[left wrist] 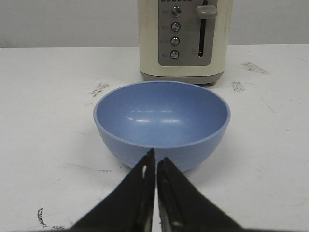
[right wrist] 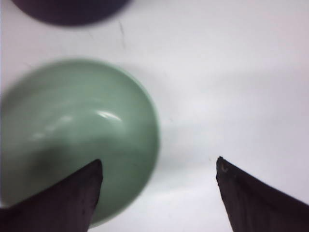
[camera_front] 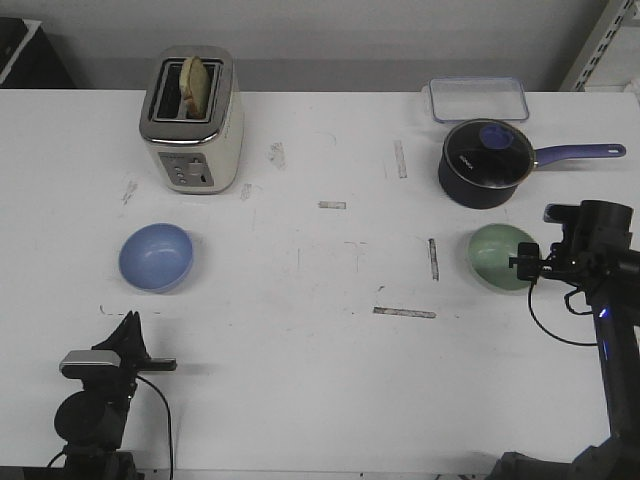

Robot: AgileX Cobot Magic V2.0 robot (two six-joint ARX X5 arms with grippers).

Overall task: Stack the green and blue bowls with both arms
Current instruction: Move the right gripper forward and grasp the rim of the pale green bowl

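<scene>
The light blue bowl (camera_front: 155, 256) sits upright on the white table at the left; in the left wrist view it (left wrist: 161, 121) lies just ahead of my left gripper (left wrist: 155, 157). That gripper (camera_front: 130, 320) is shut and empty, low near the table's front edge, short of the bowl. The mint green bowl (camera_front: 498, 256) sits at the right. My right gripper (camera_front: 526, 266) hovers at its right rim, open. In the right wrist view (right wrist: 159, 162) one finger is over the green bowl (right wrist: 72, 130) and the other over bare table, with the rim between them.
A cream toaster (camera_front: 192, 120) with bread stands behind the blue bowl and also shows in the left wrist view (left wrist: 183, 38). A dark blue saucepan (camera_front: 487, 163) with a long handle stands just behind the green bowl. A clear container (camera_front: 478, 98) lies at the back right.
</scene>
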